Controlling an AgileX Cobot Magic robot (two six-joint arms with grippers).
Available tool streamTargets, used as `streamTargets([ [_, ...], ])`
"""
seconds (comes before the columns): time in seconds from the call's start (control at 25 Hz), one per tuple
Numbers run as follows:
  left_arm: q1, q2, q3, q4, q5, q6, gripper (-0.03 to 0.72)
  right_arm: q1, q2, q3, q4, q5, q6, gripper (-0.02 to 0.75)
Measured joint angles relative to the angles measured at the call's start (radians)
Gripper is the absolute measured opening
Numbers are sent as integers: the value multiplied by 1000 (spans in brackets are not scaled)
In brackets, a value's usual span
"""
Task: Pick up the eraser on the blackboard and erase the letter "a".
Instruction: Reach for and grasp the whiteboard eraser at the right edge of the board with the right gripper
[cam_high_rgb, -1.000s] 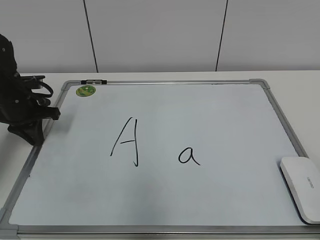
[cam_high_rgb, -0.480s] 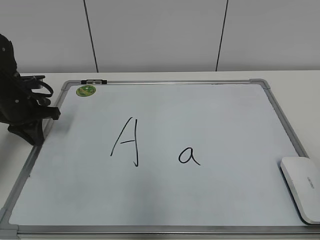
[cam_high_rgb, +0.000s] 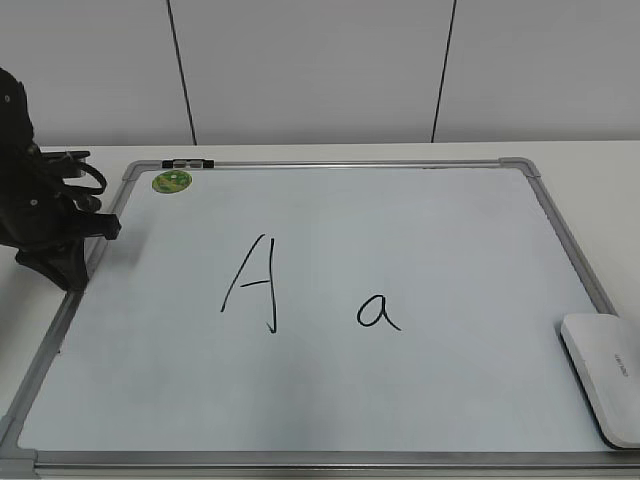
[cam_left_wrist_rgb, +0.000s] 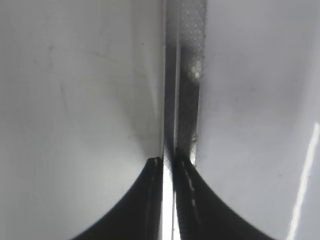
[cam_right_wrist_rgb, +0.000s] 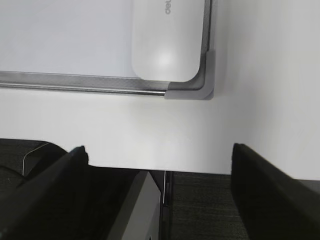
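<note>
The blackboard (cam_high_rgb: 330, 200) is a white board with a grey frame, lying flat on the table. A small black letter "a" (cam_high_rgb: 378, 312) is written right of a taller capital "A" (cam_high_rgb: 253, 284). The white eraser (cam_high_rgb: 606, 374) lies at the board's front right corner; it also shows in the right wrist view (cam_right_wrist_rgb: 167, 37), inside the grey corner cap (cam_right_wrist_rgb: 202, 82). My right gripper (cam_right_wrist_rgb: 159, 150) is open and empty, in front of the table edge, short of the eraser. My left gripper (cam_left_wrist_rgb: 169, 162) is shut on the board's left frame (cam_left_wrist_rgb: 187, 75); it shows at the exterior view's left (cam_high_rgb: 65, 260).
A round green sticker (cam_high_rgb: 171, 181) and a small black clip (cam_high_rgb: 188, 162) sit at the board's back left corner. The white table (cam_right_wrist_rgb: 150, 135) ends just in front of the board, with dark floor and a grey structure (cam_right_wrist_rgb: 135, 210) below.
</note>
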Motion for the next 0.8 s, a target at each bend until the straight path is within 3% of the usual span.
streamTargets([
  [0.8, 0, 0, 0, -4, 2, 0, 55, 2, 629, -203, 40, -210, -4, 670],
])
